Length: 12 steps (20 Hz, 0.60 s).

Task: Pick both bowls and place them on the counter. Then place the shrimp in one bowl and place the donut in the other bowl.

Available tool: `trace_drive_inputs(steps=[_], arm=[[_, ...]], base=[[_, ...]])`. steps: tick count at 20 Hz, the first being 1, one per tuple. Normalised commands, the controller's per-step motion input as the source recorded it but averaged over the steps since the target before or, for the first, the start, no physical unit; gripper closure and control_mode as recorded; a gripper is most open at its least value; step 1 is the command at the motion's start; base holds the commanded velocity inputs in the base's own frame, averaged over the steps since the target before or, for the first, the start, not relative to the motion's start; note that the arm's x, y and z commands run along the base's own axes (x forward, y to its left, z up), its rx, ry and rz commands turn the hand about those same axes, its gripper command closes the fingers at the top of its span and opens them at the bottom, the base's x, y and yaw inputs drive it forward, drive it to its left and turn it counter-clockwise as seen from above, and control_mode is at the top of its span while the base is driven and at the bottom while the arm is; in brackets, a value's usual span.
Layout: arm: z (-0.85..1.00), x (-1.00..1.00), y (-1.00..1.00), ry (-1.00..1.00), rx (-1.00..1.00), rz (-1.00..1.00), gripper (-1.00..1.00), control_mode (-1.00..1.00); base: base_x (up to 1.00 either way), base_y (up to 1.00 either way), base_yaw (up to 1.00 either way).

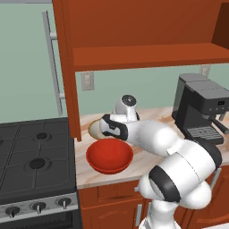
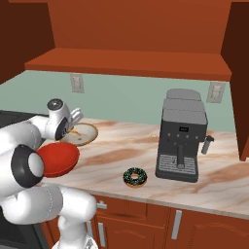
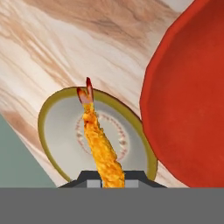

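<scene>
The arm's white links cover most of the cream bowl [image 1: 94, 129] in the left base view, leaving only a sliver of its rim at the 10 o'clock side of the red bowl [image 1: 109, 155]. In the right base view the red bowl [image 2: 57, 159] is partly cut off by the arm's elbow.

The hand [image 3: 112, 178] shows just the tops of its two dark fingertips in the hand view, close together, with the shrimp [image 3: 100, 142] pinched between them and its red tail pointing toward 12 o'clock. The shrimp hangs over the middle of the cream bowl [image 3: 50, 135]; whether it touches the bowl's floor cannot be told. The red bowl [image 3: 188, 105] sits just beside the cream one, at its 3 o'clock in this view.

Both bowls rest on the marbled table [image 2: 126, 141]. The donut [image 2: 135, 177] lies near the front edge, just beside a dark coffee machine [image 2: 182, 141]. A black stove [image 1: 33, 161] adjoins the table, with reddish-brown cabinets [image 1: 134, 31] above.
</scene>
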Motion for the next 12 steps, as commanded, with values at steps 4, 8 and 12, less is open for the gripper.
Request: trace_drive_inputs(steps=[4,8,12], arm=[[-0.14,0.07,0.03,0.04,0.00,0.00,1.00,-1.00],[-0.13,0.13,0.02,0.08,0.00,0.00,1.00,-1.00],[-0.09,0.18,0.02,0.06,0.00,0.00,1.00,-1.00]], base=[[0.00,0.00,0.00],[0.00,0.00,0.00],[0.00,0.00,0.00]])
